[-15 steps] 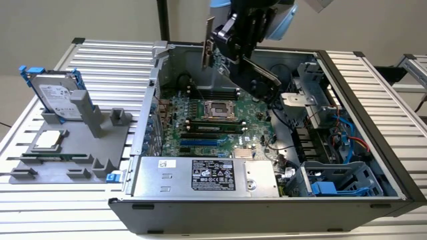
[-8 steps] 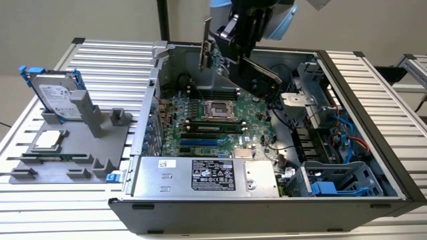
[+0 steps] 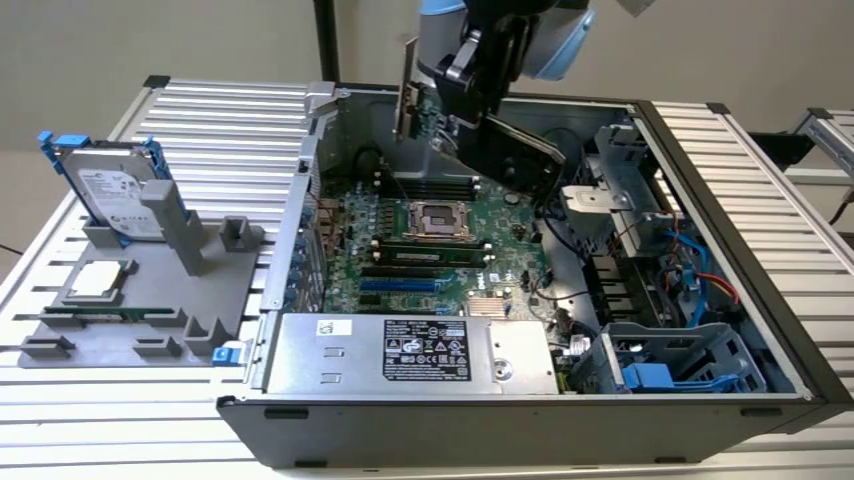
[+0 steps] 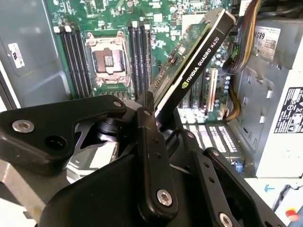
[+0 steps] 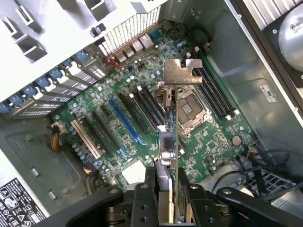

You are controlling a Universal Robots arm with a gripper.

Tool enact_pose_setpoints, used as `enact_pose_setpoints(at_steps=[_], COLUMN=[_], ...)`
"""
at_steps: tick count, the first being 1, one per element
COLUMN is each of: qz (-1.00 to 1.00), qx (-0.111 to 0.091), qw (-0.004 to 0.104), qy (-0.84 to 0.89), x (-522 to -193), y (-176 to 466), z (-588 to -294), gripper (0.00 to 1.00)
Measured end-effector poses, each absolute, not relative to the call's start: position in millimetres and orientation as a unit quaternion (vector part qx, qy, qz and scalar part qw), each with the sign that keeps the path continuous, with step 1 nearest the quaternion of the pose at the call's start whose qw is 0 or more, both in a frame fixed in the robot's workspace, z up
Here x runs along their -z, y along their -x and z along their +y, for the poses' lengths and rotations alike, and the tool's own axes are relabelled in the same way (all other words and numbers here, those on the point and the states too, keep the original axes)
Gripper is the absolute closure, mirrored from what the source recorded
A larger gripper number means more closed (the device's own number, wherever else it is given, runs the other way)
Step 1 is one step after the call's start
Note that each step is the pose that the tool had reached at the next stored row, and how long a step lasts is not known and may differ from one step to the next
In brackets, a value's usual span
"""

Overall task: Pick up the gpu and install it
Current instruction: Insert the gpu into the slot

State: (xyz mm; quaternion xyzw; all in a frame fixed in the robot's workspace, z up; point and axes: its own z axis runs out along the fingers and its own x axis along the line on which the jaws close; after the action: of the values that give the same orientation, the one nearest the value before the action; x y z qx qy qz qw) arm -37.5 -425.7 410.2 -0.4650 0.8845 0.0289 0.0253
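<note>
My gripper (image 3: pixel 474 100) hangs over the open computer case (image 3: pixel 747 250), shut on the gpu (image 3: pixel 521 150). The card is tilted in the air above the motherboard (image 3: pixel 427 230) and touches nothing below it. In the second wrist view the gpu (image 4: pixel 194 61) slants away from the fingers (image 4: pixel 147 123), black cooler face and green board edge both showing. In the first wrist view the gpu (image 5: pixel 173 127) is seen edge-on, its silver end bracket (image 5: pixel 182 73) farthest from the gripper (image 5: pixel 173 189). It hovers between the processor socket (image 5: pixel 189 111) and the row of expansion slots with the blue slot (image 5: pixel 124 120).
A grey fixture (image 3: pixel 200 290) at the exterior view's left carries a silver hard drive with blue frame (image 3: pixel 114 190), a processor chip (image 3: pixel 96 282) and a memory stick (image 3: pixel 107 313). Inside the case are the power supply (image 3: pixel 400 352), a grey drive cage (image 3: pixel 667 365) and loose cables (image 3: pixel 707 270).
</note>
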Motion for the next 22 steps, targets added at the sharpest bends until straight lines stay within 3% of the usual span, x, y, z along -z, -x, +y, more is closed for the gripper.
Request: enact_pose_setpoints(at_steps=[22], qz=[0.823], qx=[-0.032], qw=[0.022], qy=[0.566], x=[-410.2], y=[37.5], z=[-425.7], gripper=[1.0])
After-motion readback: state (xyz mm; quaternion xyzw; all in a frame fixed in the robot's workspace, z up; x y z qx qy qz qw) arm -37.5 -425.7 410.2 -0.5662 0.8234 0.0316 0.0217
